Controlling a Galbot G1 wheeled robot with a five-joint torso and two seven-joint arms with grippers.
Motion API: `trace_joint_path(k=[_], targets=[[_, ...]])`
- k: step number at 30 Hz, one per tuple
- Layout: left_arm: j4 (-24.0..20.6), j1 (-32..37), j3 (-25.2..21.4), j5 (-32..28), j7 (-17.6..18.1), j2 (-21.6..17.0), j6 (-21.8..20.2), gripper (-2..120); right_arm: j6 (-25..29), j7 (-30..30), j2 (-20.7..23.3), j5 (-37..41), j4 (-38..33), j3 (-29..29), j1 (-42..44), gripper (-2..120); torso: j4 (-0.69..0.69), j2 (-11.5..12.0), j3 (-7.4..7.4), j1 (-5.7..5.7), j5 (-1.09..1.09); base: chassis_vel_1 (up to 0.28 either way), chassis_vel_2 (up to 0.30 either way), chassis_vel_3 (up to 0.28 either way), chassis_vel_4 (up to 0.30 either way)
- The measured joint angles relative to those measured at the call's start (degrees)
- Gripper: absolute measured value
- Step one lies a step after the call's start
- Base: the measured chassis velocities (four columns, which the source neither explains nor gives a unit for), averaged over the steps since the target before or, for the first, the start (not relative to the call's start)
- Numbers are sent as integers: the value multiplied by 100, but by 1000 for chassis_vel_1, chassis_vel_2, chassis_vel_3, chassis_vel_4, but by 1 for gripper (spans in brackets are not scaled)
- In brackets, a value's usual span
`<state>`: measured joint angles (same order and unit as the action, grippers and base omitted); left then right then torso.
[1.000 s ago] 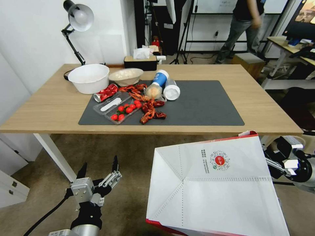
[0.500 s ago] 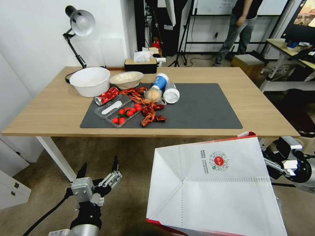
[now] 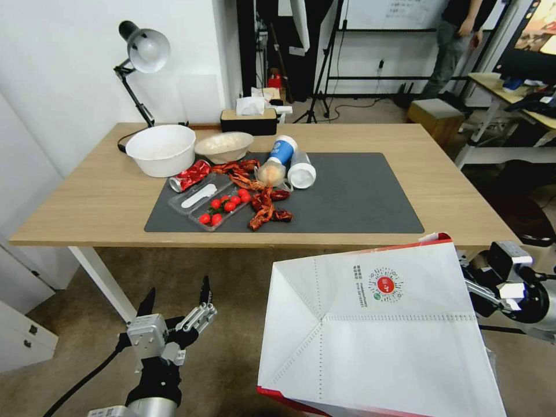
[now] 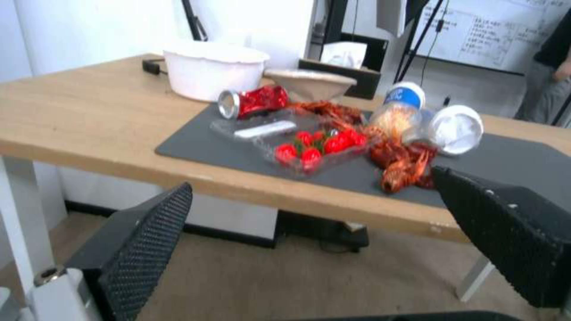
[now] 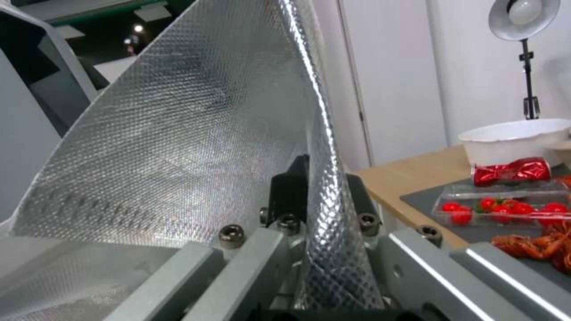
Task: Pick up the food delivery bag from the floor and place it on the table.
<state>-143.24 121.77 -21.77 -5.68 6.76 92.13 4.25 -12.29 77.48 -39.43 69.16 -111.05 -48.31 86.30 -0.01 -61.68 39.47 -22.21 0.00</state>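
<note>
The food delivery bag [image 3: 376, 341], white with a red edge and a small round red logo, hangs lifted off the floor [image 3: 231, 289] in front of the table [image 3: 87, 197]. My right gripper [image 3: 480, 289] is at the bag's right side. In the right wrist view the right gripper [image 5: 318, 196] is shut on the bag's silver foil wall [image 5: 178, 133]. My left gripper [image 3: 175, 289] hovers at about table height to the left of the bag, open and holding nothing. The left wrist view has its black fingers [image 4: 149, 236] spread wide before the table edge [image 4: 238, 187].
The dark grey mat [image 3: 359, 191] carries on its left half a clear tray of tomatoes [image 3: 220, 204], crayfish shells [image 3: 263, 202], a crushed red can [image 3: 188, 174] and tipped cups [image 3: 289, 159]. A white bowl [image 3: 161, 149], tissue box [image 3: 249, 119] and lamp [image 3: 145, 49] stand behind. A white table leg [image 3: 104, 284] is near my left gripper.
The whole head picture has shifted so the table sits slightly lower in it, so the camera moved. The bag and both grippers keep their places in the view.
</note>
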Motion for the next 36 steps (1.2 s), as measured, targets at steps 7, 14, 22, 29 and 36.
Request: trace_joint_path(k=[7, 14, 22, 29, 36], targets=[[0, -26, -32, -1, -124, 1, 60, 100, 4, 0, -8, 3, 25, 15, -17, 0, 0, -207, 114, -93, 0, 0, 0, 0, 0], [0, -19, -36, 13, -139, 1, 40, 100, 9, 0, -21, 3, 41, 23, -30, 0, 0, -212, 118, -95, 0, 0, 0, 0, 0], [0, -27, -43, 16, -143, 1, 0, 100, 33, -45, -23, 32, 68, 14, -41, 0, 0, -188, 106, -85, 0, 0, 0, 0, 0], [0, -39, -46, -4, -133, 1, -20, 100, 139, -470, 2, 383, -2, -4, -27, 0, 0, -172, 96, -76, 0, 0, 0, 0, 0], [0, -68, 0, -19, -134, 0, -20, 100, 226, -904, 87, 798, -131, -224, 38, 0, 0, -160, 89, -71, 0, 0, 0, 0, 0]])
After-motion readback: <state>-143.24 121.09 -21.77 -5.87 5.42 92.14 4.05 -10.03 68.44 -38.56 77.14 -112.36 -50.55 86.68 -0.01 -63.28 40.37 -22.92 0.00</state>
